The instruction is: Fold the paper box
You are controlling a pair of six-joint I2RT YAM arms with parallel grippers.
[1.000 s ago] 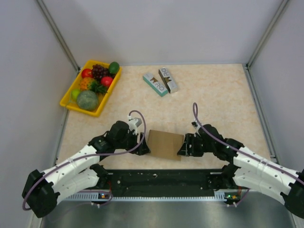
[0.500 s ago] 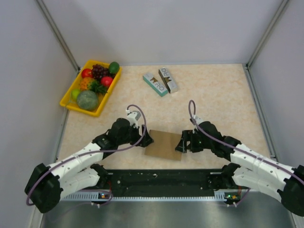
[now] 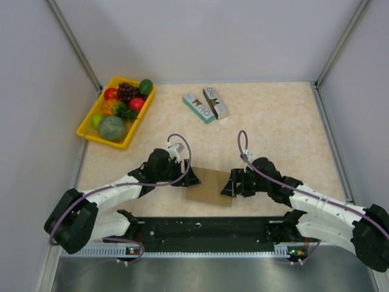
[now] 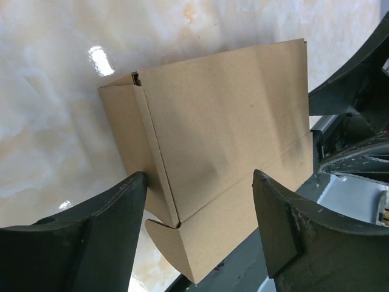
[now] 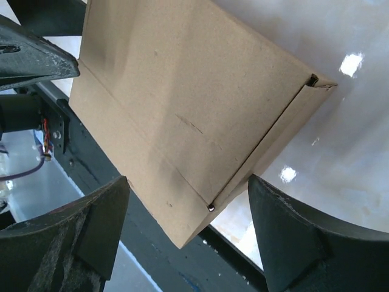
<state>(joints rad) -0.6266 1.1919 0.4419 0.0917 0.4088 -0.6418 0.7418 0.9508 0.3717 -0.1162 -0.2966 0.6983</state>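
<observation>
Both end effectors have come closer to the box (image 3: 209, 187) since a second ago, and the box has hardly turned. It lies at the near middle of the worktop (image 3: 273, 121), with its near edge close to the worktop's near edge. The left end effector (image 3: 192, 179) is at the box's left end, wide open and gripping nothing. One of its fingers (image 4: 91, 237) is just beside the folded side panel. The right end effector (image 3: 228, 184) is at the right end, also wide open and holding nothing, with a box corner between its fingers (image 5: 285, 237). Two printed boxes (image 3: 206, 103) and the fruit tray (image 3: 101, 139) are well apart from it, on the far side.
</observation>
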